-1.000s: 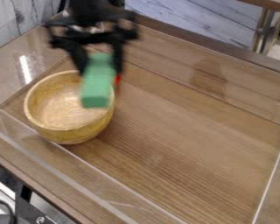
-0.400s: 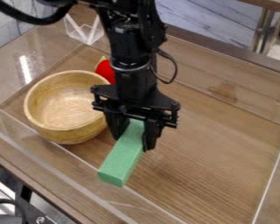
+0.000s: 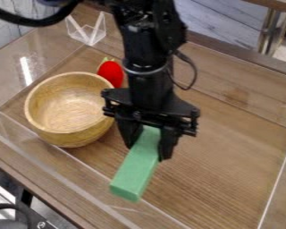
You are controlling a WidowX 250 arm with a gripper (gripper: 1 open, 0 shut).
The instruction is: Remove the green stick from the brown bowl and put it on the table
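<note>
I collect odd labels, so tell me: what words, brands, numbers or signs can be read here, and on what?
None can be read. The green stick, the bowl and the red object show no lettering.

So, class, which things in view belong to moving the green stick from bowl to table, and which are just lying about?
Part of the job:
- flat bright green stick
- round tan wooden bowl
- brown wood-grain table

Lying about:
- rounded red object
</note>
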